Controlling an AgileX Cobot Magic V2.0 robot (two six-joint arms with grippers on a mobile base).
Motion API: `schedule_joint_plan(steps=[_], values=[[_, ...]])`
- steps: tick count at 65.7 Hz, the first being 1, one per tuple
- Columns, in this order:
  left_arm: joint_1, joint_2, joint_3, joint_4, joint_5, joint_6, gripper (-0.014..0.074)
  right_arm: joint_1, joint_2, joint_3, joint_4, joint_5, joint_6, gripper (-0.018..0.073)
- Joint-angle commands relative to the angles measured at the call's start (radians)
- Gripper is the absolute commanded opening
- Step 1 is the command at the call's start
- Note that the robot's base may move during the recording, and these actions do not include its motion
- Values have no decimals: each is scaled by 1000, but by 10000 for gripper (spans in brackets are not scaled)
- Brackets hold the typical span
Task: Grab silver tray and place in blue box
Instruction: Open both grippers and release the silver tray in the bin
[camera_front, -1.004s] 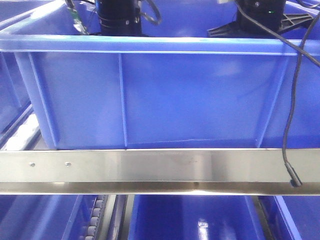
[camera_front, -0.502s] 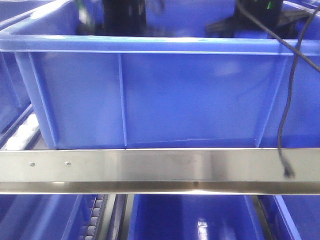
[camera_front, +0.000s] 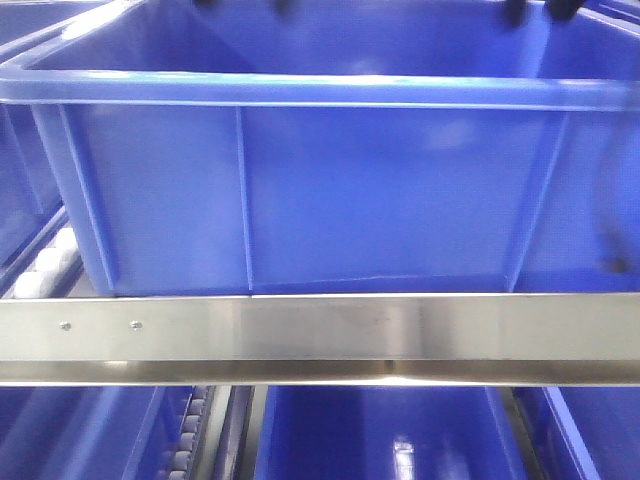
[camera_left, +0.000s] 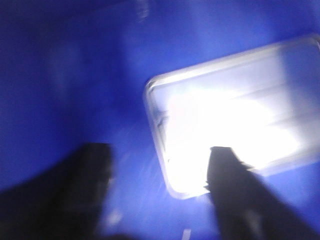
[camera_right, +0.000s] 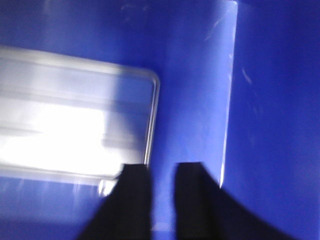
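Inside the deep bright-blue plastic box (camera_front: 330, 190) lies one shiny silver rectangular tray (camera_left: 235, 120); left hand (camera_left: 160, 172) gapes empty at its 7 o'clock corner, right hand (camera_right: 161, 182) narrowly parted, empty.

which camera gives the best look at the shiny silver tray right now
The left wrist view: the small shiny silver rectangular metal tray fills much of it, though blurred and glaring. The right wrist view shows only one end. The front view shows none of it.

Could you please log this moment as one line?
shiny silver metal tray: lying in bright-blue plastic box | left end effector: open, empty | right end effector: open, empty
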Motion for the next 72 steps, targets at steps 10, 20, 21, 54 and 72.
schedule_joint_plan(steps=[10,20,21,54,72], values=[[-17,-200,130,45,-57,18,-114,12,-242,173,-31,-157,-11,50],[-17,-318,307,37,-136,16,-94,12,-373,282,-31,-224,-11,50],[-17,-331,327,32,-141,16,-94,12,-386,292,-31,-230,-11,50],[-17,-911,1055,23,-652,-15,-94,12,-882,724,-31,-450,-11,50],[-17,-1223,1345,30,-859,-9,-94,12,-1154,911,-56,-546,-11,50]])
